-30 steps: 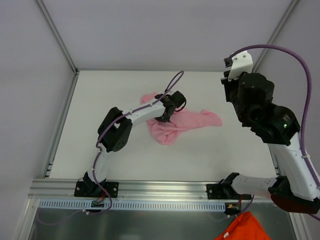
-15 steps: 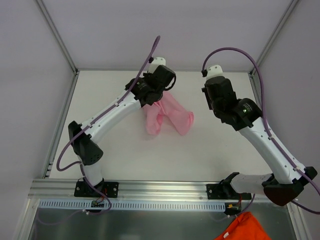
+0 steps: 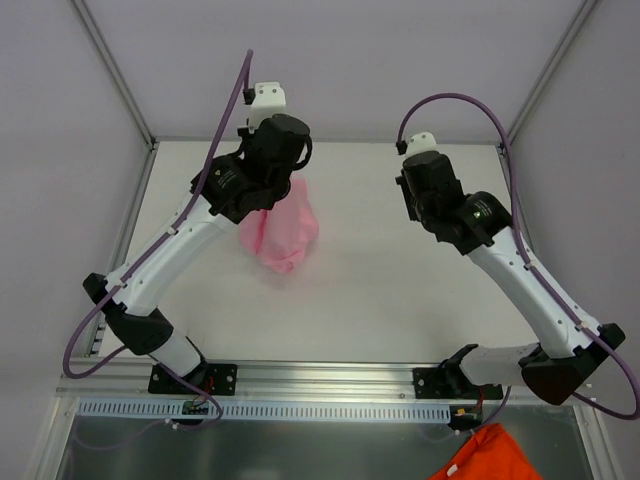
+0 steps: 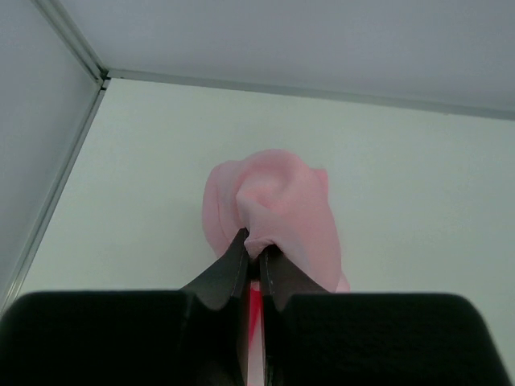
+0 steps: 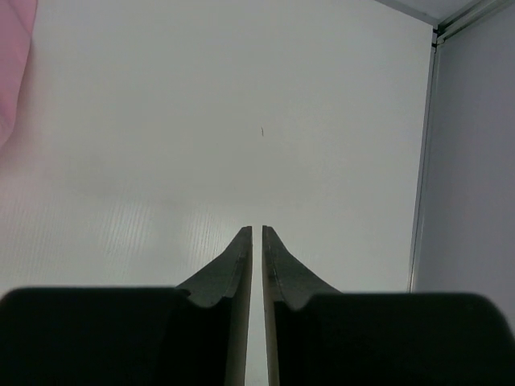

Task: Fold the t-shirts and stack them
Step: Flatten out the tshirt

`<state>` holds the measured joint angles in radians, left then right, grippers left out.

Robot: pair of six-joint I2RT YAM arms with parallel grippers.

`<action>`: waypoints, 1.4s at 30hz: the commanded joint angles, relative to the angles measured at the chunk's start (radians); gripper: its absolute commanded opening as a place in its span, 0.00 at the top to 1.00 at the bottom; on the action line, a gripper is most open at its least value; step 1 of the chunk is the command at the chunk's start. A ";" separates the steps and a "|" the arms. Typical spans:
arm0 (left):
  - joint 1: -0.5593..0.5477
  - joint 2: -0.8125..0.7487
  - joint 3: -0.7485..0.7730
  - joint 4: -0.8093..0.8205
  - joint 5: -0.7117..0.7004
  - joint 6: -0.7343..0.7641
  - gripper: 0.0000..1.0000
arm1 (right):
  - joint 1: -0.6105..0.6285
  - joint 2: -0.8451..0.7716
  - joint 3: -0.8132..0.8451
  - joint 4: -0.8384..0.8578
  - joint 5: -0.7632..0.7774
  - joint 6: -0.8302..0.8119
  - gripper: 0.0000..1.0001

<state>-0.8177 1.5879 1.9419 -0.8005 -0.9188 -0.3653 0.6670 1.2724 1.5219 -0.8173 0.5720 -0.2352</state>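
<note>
Left gripper [image 4: 256, 245]: your jaws are pinched tight on a fold of the light pink, thin-fabric t-shirt [image 4: 273, 205]; the cloth bulges out just past the fingertips.
Right gripper [image 5: 257, 233]: your jaws are drawn almost together, with only a thin slit between them and nothing in it.
Pink t-shirt, position: it hangs bunched from the left gripper over the far left part of the white table [image 3: 400, 300]. You cannot tell whether its lower end touches the surface. In the right wrist view only a pink edge shows at the upper left corner.
Left arm, pose: stretched long from its base at the near edge, elbow low on the left, forearm rising diagonally to a wrist held high near the back wall.
Right arm, pose: reaching diagonally from its base at the near right, wrist over the right-centre of the table, fingers aimed at bare surface, well apart from the shirt.
Orange cloth [image 3: 490, 455]: crumpled below the aluminium rail [image 3: 320, 375], near the right base.
</note>
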 commanded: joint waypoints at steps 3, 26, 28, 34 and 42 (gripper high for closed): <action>-0.005 -0.080 -0.020 0.101 -0.091 0.048 1.00 | -0.006 0.011 -0.008 0.035 -0.035 0.028 0.88; -0.028 -0.083 0.262 0.531 0.075 0.356 1.00 | -0.006 0.127 0.001 0.076 -0.179 0.074 0.93; -0.038 -0.086 0.293 0.537 0.100 0.354 1.00 | -0.006 0.134 0.001 0.079 -0.188 0.073 0.93; -0.176 -0.123 0.266 0.725 0.058 0.541 1.00 | -0.006 0.159 -0.017 0.089 -0.241 0.074 0.89; -0.250 -0.148 0.278 0.730 0.139 0.549 1.00 | -0.006 0.183 -0.034 0.113 -0.258 0.088 0.89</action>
<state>-1.0412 1.4654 2.1803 -0.1280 -0.8368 0.1619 0.6651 1.4448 1.4860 -0.7429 0.3267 -0.1684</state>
